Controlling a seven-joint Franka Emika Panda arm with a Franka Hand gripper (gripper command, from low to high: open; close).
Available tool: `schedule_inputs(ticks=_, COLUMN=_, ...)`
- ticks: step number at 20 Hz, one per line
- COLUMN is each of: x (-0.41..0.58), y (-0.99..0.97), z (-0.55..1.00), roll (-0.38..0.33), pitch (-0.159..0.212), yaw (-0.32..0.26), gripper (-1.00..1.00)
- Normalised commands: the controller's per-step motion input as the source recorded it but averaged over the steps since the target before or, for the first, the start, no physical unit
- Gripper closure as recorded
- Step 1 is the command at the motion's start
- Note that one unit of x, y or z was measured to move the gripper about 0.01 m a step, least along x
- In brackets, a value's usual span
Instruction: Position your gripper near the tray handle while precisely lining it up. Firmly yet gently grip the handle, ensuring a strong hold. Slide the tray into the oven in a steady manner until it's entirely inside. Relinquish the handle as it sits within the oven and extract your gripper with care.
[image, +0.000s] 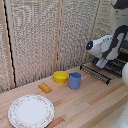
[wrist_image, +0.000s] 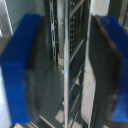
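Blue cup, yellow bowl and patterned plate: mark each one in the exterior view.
blue cup (image: 74, 80), exterior view, on the middle of its side wall.
yellow bowl (image: 61, 76), exterior view, on its top surface.
patterned plate (image: 15, 108), exterior view, on its patterned rim toward that view's left.

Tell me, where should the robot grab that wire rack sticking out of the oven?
Probably by the thin front bar, coming from the open front. It is slim enough to fit between the blue fingers, which already sit either side of it. The rack sticks out past the oven.
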Motion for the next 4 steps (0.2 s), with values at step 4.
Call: schedule_inputs(ticks=4, x=0.180, y=0.26, z=0.32, roll=0.032, pitch=-0.001, yaw=-0.033, gripper=-1.00)
